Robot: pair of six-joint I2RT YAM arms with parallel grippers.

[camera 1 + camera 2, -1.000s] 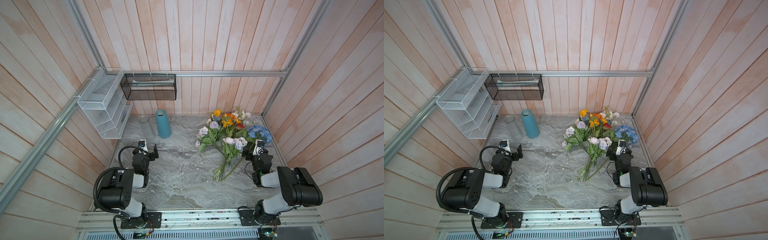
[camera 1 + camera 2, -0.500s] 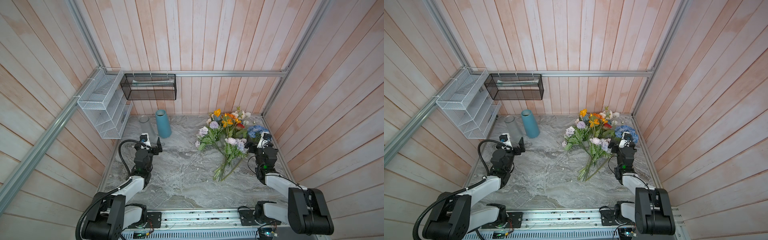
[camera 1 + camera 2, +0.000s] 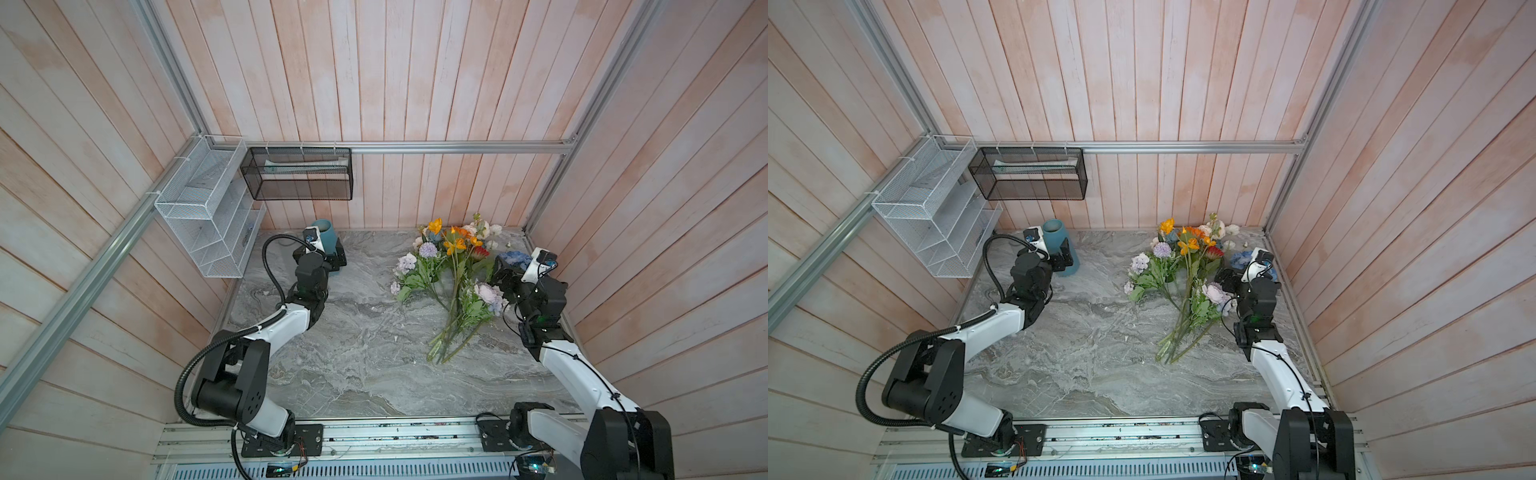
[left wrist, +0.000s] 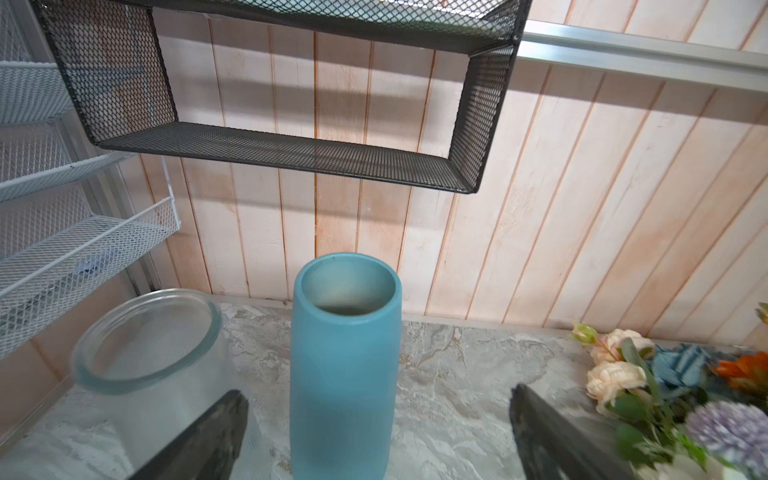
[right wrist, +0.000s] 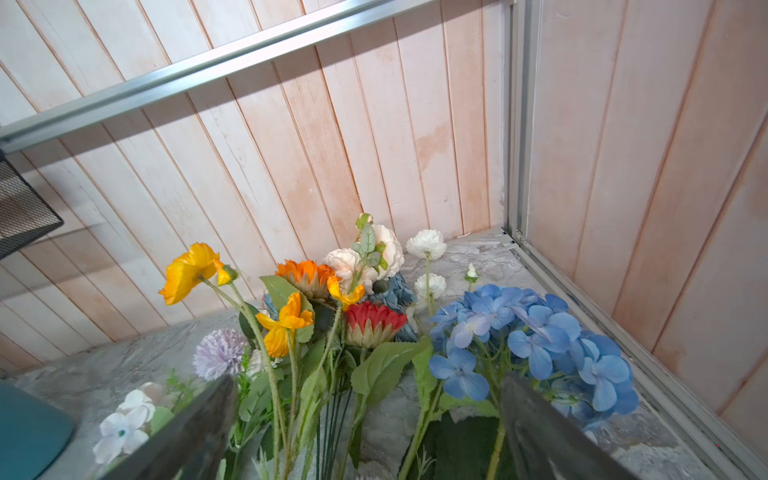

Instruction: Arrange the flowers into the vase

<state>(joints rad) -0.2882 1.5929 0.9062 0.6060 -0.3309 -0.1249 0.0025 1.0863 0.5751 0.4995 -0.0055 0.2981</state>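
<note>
In a top view the left arm (image 3: 286,322) reaches upper left, left gripper (image 3: 319,257) spread wide; right gripper (image 3: 503,275), centre right, likewise spread.

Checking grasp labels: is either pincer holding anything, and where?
Nothing held. Left pincer open astride the vase, not touching. Right pincer open at the flowers.

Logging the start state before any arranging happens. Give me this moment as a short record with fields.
vase: blue, upright, looks empty, back left on the table
glass jar: clear, next to the vase
flowers: lying in a heap on the table's right side, none in the vase
left gripper: open, pointed at the vase, not gripping it
right gripper: open over the stems, beside the blue hydrangea, holding nothing
progress: no flower placed yet
</note>
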